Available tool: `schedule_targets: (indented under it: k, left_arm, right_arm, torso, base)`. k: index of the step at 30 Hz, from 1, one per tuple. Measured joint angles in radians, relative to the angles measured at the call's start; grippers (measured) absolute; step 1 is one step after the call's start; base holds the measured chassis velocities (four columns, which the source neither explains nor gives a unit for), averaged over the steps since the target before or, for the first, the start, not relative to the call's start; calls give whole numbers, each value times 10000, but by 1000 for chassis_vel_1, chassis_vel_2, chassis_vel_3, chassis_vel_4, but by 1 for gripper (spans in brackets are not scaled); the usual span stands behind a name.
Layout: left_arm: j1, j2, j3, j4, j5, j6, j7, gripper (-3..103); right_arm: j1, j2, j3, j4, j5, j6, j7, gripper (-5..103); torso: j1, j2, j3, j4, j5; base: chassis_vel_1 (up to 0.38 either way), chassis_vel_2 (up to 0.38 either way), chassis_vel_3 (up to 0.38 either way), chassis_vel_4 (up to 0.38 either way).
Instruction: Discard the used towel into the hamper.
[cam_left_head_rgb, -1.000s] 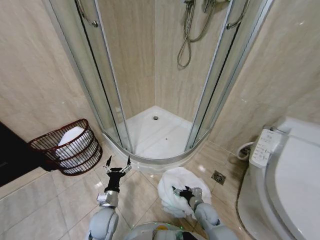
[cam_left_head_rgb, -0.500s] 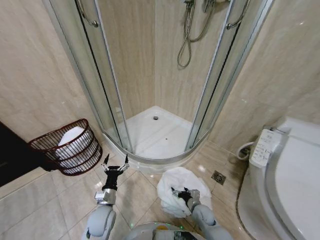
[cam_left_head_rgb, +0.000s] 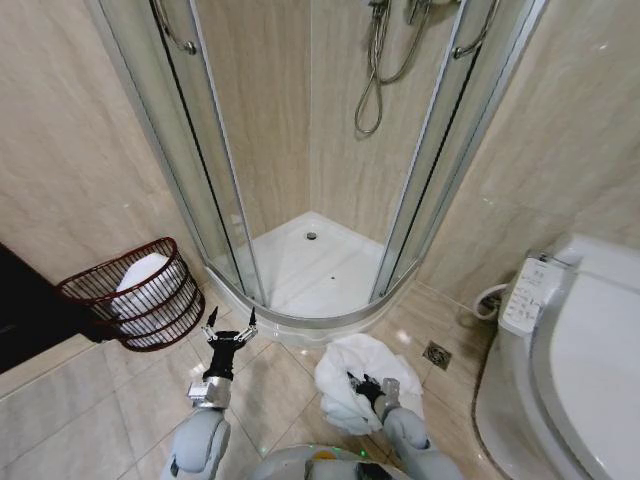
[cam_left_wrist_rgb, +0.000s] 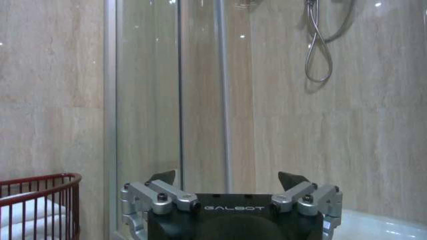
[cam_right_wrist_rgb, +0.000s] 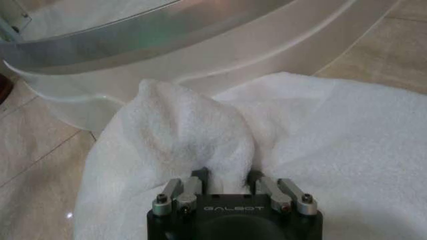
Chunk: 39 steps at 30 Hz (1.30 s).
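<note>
My right gripper (cam_right_wrist_rgb: 225, 176) is closing on a raised fold of the towel (cam_right_wrist_rgb: 200, 135), the two jaws not yet shut on a ridge of white cloth that stands up between them in the right wrist view, the rest of the cloth spreading out flat to either side. In the head view that same right gripper (cam_left_head_rgb: 368, 385) sits low and right of centre in the frame, buried in the towel (cam_left_head_rgb: 350, 372), which lies heaped on the floor tiles just in front of the curved sill of the shower (cam_left_head_rgb: 310, 265). My left gripper (cam_left_head_rgb: 229, 330) hangs at lower left of centre with its jaws spread wide and nothing between them, pointed toward the shower's glass door. The hamper (cam_left_head_rgb: 135, 290) stands at the left edge of the frame against the wall, leaning a little, with white cloth already inside it. From my right jaws the hamper lies well off to the left and slightly up the frame, past my left gripper, which is the nearer of the two to it. In the left wrist view the left gripper (cam_left_wrist_rgb: 227, 180) faces the glass with the hamper's red rim (cam_left_wrist_rgb: 40, 182) at lower left of the picture. By my reading, the towel must travel leftward across my front to reach that rim.
</note>
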Motion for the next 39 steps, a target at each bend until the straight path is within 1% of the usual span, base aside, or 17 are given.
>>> schedule_targets:
  k: [3,4,7,9,11,14,17,18,21,22,24,26,29,31,32,35,39]
  left_arm:
    - [25,-21,24,3,22,-20,9,100]
    - [25,-21,24,3,22,-20,9,100]
    - [34,-51,57,-17,44,-21,17,100]
    - [31,-58,65,-18,49,-21,18,100]
    - [5,-91,118,-21,76,-10,24,100]
    - [-24,-101,172,-23,99,3,37,100]
    - [-93,-125,246,-23,111,12,42,100]
    - [-93,-125,246,-23,111,12,42,100]
    - [-81,-143,407,-30,130,5,43,100]
    - [-81,-143,407,-30,130,5,43,100]
    - [-46,-154,569,-140,120,-23,33,100]
    - [-31,-112,599,-204,91,-29,28,100]
    - [-25,-91,611,-284,78,-31,26,100]
    - [13,-46,624,-476,38,-18,26,100]
    - [13,-46,624,-476,38,-18,26,100]
    - [88,48,623,-744,-103,33,29,100]
    - [150,99,596,-830,-223,-1,29,100]
  right_arm:
    - [-24,32,74,7,12,71,-77,27]
    - [-24,32,74,7,12,71,-77,27]
    - [-62,98,157,3,19,164,-140,10]
    - [-78,117,182,14,20,186,-141,10]
    - [-180,197,328,200,22,357,-136,5]
    - [-310,299,536,523,-40,627,-60,5]
    - [-638,406,913,1336,-556,1384,209,5]
    - [-638,406,913,1336,-556,1384,209,5]
    - [-1183,247,1282,2726,-928,1844,435,5]
    - [-1183,247,1282,2726,-928,1844,435,5]
    - [-2044,92,1684,5084,-1285,2038,833,5]
    - [-2495,53,1720,6247,-1521,2028,1132,5]
    - [-2760,20,1700,6992,-1697,1934,1363,5]
    - [-3038,-69,1658,8194,-1840,1587,1739,5]
    - [-3038,-69,1658,8194,-1840,1587,1739,5]
    - [-3291,-298,1743,9636,-1833,1138,2091,5]
    - [-3750,-664,2128,10318,-1874,1159,2236,5]
  torso:
    - [0,0,0,0,0]
    - [0,0,0,0,0]
    - [0,0,0,0,1]
    - [0,0,0,0,0]
    - [0,0,0,0,1]
    - [0,0,0,0,1]
    - [0,0,0,1,2]
    - [0,0,0,1,2]
    - [0,0,0,0,0]
    - [0,0,0,0,0]
    - [-1,0,0,-1,-2]
    - [-1,0,-1,-1,0]
    - [-1,0,0,-1,0]
    - [-1,0,0,-1,2]
    - [-1,0,0,-1,2]
    - [-1,1,-1,1,-1]
    - [-1,0,-1,1,0]
  base:
    - [0,0,0,0]
    - [0,0,0,0]
    - [0,0,0,0]
    - [0,0,0,0]
    - [0,0,0,0]
    - [0,0,0,0]
    - [0,0,0,0]
    - [0,0,0,0]
    - [0,0,0,0]
    - [0,0,0,0]
    - [0,0,0,0]
    - [0,0,0,0]
    - [0,0,0,0]
    - [0,0,0,0]
    - [0,0,0,0]
    - [0,0,0,0]
    - [0,0,0,0]
